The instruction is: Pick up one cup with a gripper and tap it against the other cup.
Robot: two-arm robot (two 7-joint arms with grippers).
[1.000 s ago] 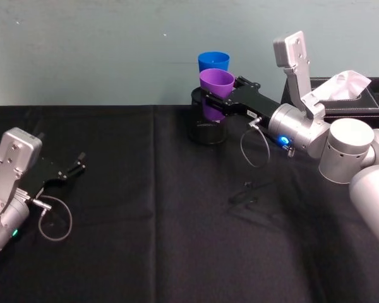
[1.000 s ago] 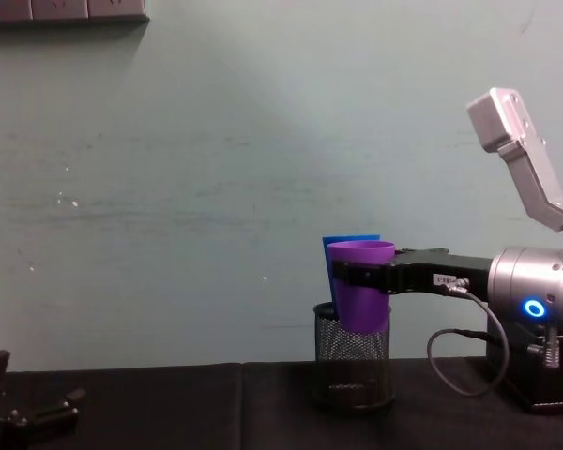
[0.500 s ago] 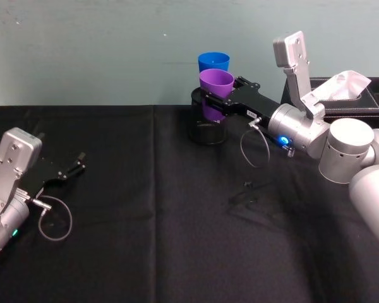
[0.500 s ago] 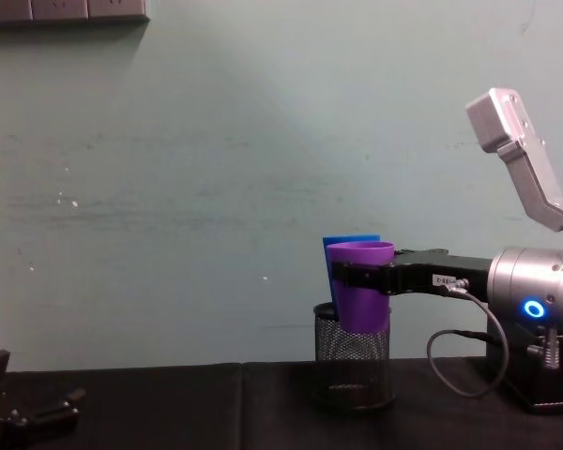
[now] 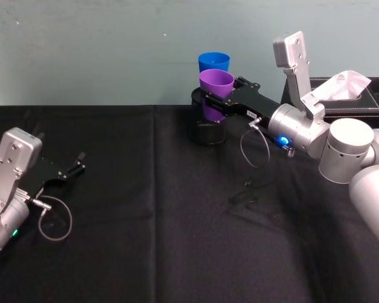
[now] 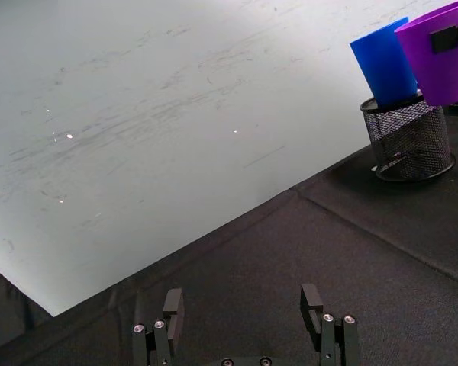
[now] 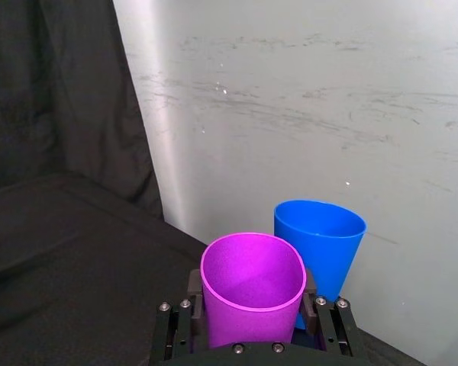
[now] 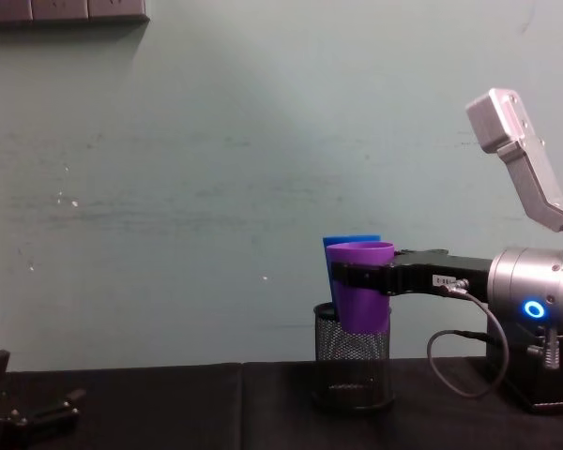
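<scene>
Hanging at the desk's far edge, near its middle, the purple cup (image 5: 215, 87) is clamped upright in the right gripper (image 5: 214, 100), whose two black fingers press on opposite sides of the cup just below the rim. Directly behind it, toward the wall, stands the blue cup (image 5: 213, 61), which appears to sit in the black mesh pen holder (image 5: 207, 134). The purple cup's base hangs in front of the holder. From the right wrist the two rims overlap, but whether they are touching or just apart cannot be told.

Over the last second almost nothing has shifted. From the chest, the purple cup has sunk a hair and otherwise kept its place against the blue one. That reads as a pause at the point of the tap, either at contact or a small nudge short of it, so the task looks close to done.

The left gripper (image 5: 72, 169) lies parked near the desk's left edge, fingers spread and empty. A tissue box (image 5: 347, 88) sits at the far right corner.
</scene>
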